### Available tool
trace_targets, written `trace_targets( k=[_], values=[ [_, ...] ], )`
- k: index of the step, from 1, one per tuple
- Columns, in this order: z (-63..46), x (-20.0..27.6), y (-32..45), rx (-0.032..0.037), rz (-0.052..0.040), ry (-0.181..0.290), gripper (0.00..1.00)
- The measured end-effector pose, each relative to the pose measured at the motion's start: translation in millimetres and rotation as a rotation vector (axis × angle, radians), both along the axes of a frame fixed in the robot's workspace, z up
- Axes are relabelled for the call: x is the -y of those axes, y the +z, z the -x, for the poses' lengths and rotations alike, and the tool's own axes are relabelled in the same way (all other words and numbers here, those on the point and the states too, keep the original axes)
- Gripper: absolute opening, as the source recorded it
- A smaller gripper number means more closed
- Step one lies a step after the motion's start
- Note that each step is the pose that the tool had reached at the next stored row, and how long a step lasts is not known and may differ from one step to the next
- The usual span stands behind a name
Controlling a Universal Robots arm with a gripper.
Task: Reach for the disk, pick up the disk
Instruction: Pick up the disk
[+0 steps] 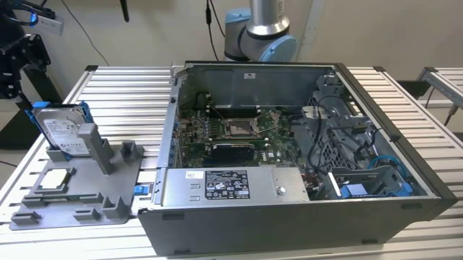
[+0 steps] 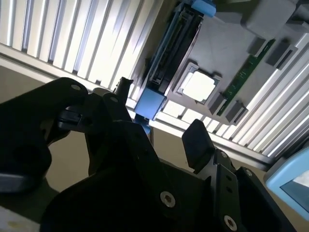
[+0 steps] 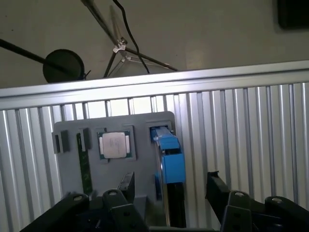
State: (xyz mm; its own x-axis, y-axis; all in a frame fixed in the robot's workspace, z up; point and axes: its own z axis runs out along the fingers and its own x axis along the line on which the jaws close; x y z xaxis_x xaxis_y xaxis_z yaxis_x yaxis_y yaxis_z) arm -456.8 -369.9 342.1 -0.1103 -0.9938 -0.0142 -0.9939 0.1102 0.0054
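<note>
In the grey holder [image 1: 87,187] the disk [image 1: 62,130] stands, long axis upright; the hand [image 2: 160,108] gapes empty.

In the exterior view, the disk [image 1: 58,127], at nine o'clock from the computer case [image 1: 289,227], stood with its lower part hidden behind a grey post [image 1: 88,142].

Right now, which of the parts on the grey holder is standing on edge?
The disk, framed in blue, stands upright; the square chip lies flat.

The disk [image 1: 62,130] stands in the tray [image 1: 90,187], beside the computer case [image 1: 289,227] on the exterior view's left.
</note>
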Motion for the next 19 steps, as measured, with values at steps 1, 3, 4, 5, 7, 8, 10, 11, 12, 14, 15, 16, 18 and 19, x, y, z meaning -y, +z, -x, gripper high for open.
trace_targets(
  k=[1,3,4,5,7,8,10,11,12,14,15,16,18,19],
  values=[
    [0.0,0.0,-1.8,0.0000,0.0000,0.000,1.00],
    [-0.1,0.0,-5.5,0.0003,-0.0001,0.002,1.00],
    [-0.1,0.0,-7.3,0.0004,0.0000,0.004,1.00],
    [0.0,-0.1,-9.2,0.0008,0.0000,0.005,1.00],
    [-0.1,-0.2,-12.8,0.0016,0.0000,0.009,1.00],
    [0.0,-0.3,-14.6,0.0021,0.0001,0.012,1.00],
    [0.0,-0.9,-18.1,0.0041,0.0001,0.018,1.00],
    [0.0,-1.3,-19.9,0.0052,0.0000,0.022,1.00],
    [0.0,-1.7,-21.8,0.0064,0.0000,0.026,1.00],
    [-0.1,-1.9,-25.4,0.0076,0.0000,0.031,1.00],
    [-0.1,-1.9,-27.2,0.0078,0.0000,0.033,1.00],
    [0.0,-2.0,-29.0,0.0077,0.0000,0.034,1.00],
    [0.0,-2.0,-32.8,0.0079,0.0000,0.036,1.00],
    [0.0,-2.0,-34.5,0.0078,0.0001,0.037,1.00]
  ],
)
